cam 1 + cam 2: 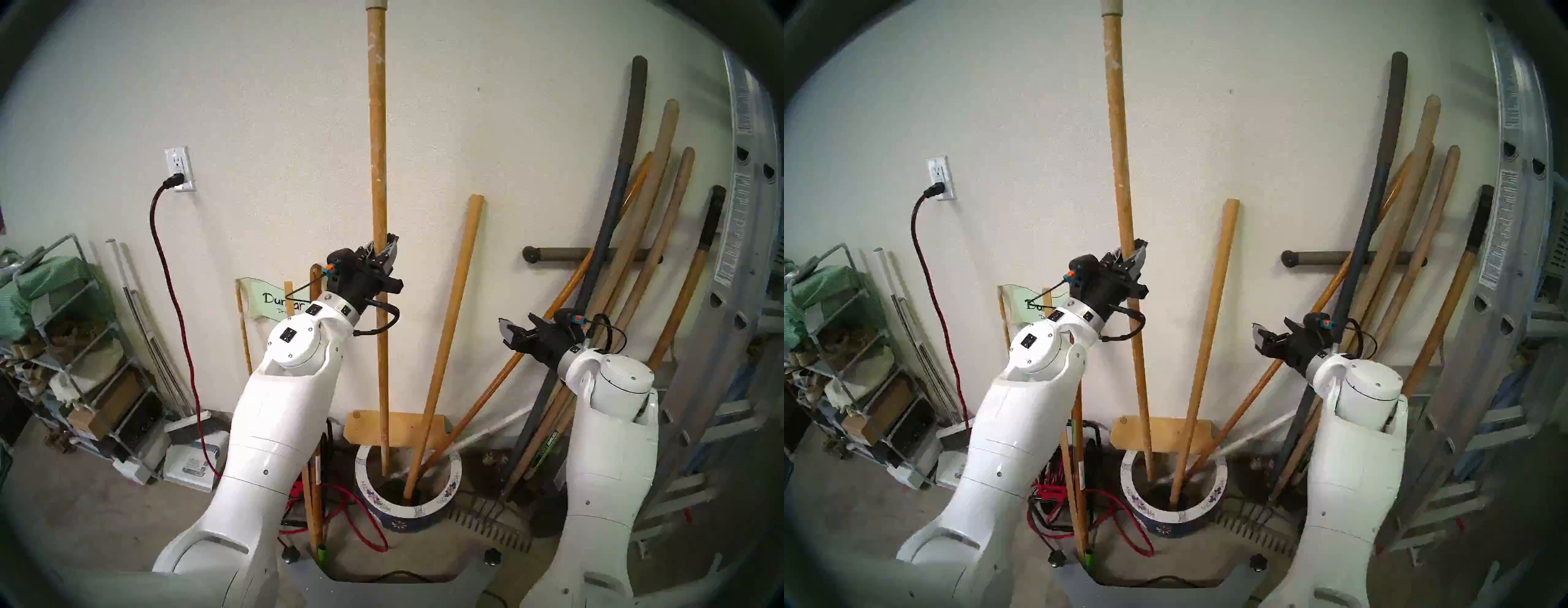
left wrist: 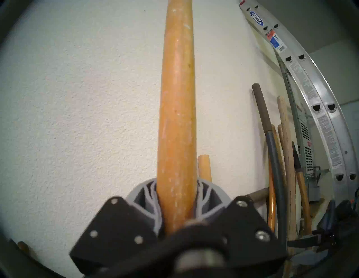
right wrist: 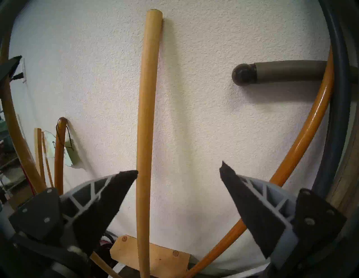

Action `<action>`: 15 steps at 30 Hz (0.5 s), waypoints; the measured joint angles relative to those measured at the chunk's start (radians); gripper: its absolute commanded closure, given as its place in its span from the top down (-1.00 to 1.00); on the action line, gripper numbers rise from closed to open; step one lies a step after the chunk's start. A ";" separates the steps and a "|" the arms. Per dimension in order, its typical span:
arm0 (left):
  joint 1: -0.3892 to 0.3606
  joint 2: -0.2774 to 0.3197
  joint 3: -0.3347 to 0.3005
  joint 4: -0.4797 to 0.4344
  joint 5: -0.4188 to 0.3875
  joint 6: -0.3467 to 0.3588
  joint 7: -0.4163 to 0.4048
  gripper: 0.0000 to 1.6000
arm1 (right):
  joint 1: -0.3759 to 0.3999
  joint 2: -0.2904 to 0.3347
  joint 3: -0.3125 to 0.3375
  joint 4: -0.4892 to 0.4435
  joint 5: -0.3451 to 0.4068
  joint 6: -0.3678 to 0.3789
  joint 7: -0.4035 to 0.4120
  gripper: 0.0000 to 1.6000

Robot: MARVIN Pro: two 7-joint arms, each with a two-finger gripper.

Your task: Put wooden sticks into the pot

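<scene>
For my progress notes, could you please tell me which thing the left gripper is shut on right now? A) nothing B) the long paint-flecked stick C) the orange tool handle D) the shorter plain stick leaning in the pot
B: the left gripper is clamped around the long paint-flecked stick, whose lower end stands inside the pot.

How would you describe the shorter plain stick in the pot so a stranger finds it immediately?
Find the flowered pot on the floor by the wall. Two tan sticks rise from it. Yours is the shorter plain stick, leaning right with a flat top, not the taller paint-flecked stick.
</scene>
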 measured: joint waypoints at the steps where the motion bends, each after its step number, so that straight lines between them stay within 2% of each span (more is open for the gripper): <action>1: 0.004 0.000 0.001 0.005 0.007 -0.002 0.005 -1.00 | 0.000 0.000 0.000 0.000 0.000 0.000 0.000 1.00; 7: 0.021 -0.003 -0.002 0.049 0.017 -0.015 0.016 -1.00 | 0.000 0.000 0.000 0.000 0.000 0.000 0.000 1.00; 15: 0.031 -0.031 -0.044 0.136 -0.055 -0.019 0.031 -1.00 | 0.000 0.000 0.000 0.000 0.000 0.000 0.000 1.00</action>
